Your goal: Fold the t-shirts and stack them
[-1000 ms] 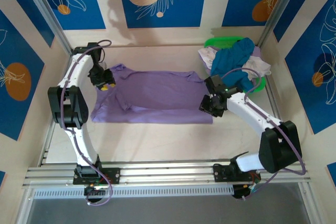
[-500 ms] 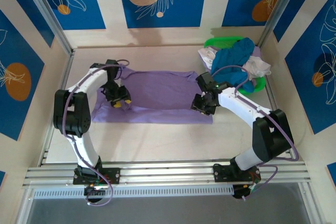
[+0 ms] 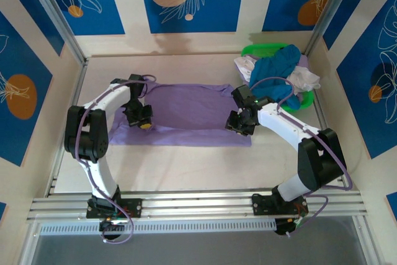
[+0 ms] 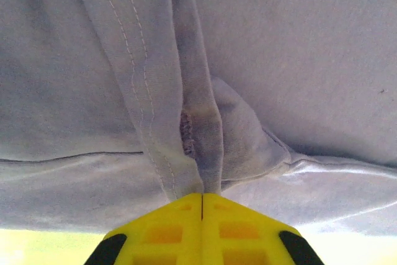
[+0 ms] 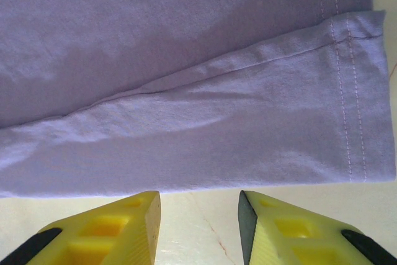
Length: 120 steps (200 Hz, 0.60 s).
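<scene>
I hold the left gripper [image 3: 144, 122] down on the lavender t-shirt [image 3: 186, 111] near its left end. Its jaws are together on a raised fold of cloth beside a stitched seam, a pinch suited to lifting that edge. The shirt lies flat mid-table, long axis left to right, stitched hem at the right. The right gripper [image 3: 239, 127] hangs at the near right corner, jaws apart over bare table [image 3: 186, 166], gripping nothing, placed to take the hem.

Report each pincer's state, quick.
Left pincer: closed, pinching a fold of the lavender t-shirt.
Right pincer: open, holding nothing, poised at the shirt's edge.
</scene>
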{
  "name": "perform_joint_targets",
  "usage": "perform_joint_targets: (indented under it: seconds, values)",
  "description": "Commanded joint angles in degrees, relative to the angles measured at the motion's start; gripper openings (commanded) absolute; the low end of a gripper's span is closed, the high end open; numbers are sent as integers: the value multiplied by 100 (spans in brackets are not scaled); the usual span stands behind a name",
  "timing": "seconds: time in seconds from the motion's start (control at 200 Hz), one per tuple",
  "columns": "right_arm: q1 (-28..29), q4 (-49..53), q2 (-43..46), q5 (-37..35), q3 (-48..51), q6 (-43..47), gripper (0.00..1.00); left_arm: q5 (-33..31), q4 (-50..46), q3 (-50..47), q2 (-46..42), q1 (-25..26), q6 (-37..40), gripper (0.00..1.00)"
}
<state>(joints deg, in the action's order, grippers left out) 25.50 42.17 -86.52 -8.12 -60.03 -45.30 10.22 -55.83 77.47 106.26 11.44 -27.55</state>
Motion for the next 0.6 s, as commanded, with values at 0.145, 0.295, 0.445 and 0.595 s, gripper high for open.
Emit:
perform_joint_targets:
  seconds: [0.145,0.295,0.445,0.595]
  values:
    - [-62,89,107,91,-46,86,40,-57,73,548,236,16,-167,0]
    - [-123,-12,202,165,43,37,40,202,535,513,331,-21,-548,0]
    - [-177,-87,240,232,20,35,40,144,1013,424,368,-28,-924,0]
    - [-194,-52,205,229,-120,77,40,6,1475,353,291,-20,-1351,0]
